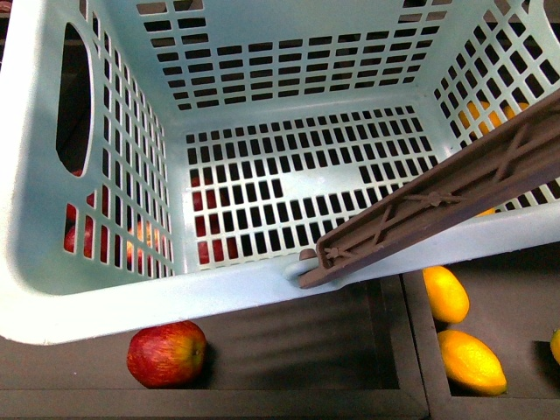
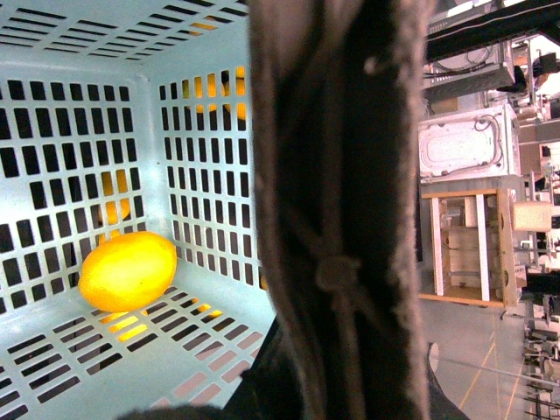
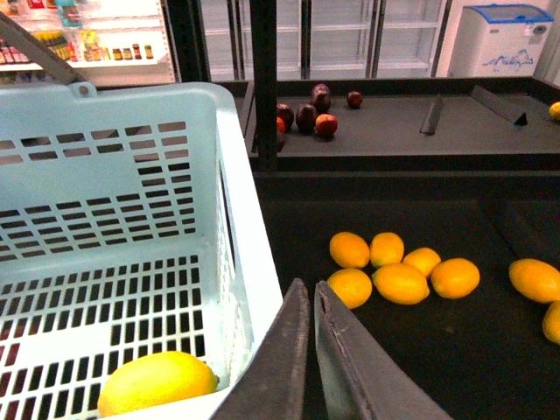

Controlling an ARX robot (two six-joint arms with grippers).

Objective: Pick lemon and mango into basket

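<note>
The basket (image 1: 35, 262) is being seen from above in the front view. It is big and pale blue-green, with slots cut in its walls and floor. Its brown handle (image 1: 437, 197) is being rested low across the right side, with one end pinned at the near rim.

The lemon (image 3: 157, 382) is being held by the basket alone. It is lying on the slotted floor, right against a wall and close to a corner. It is not being touched by any claw.

The right claw (image 3: 311, 293) is being held just outside the basket wall, over a dark tray (image 3: 455, 367). Its two dark fingers are being pressed almost together, with only a thin gap between them. Nothing is being gripped.

The left claw is being hidden in its own wrist view, where the blurry brown handle is filling the middle. How far open it is cannot be told.

A bunch of yellow fruits (image 3: 401, 282) is being seen on the dark tray beside the basket. A red apple (image 1: 166, 353) is being seen in another tray, just past the basket's near rim. Some dark red fruits (image 3: 306, 115) are being seen far behind.
</note>
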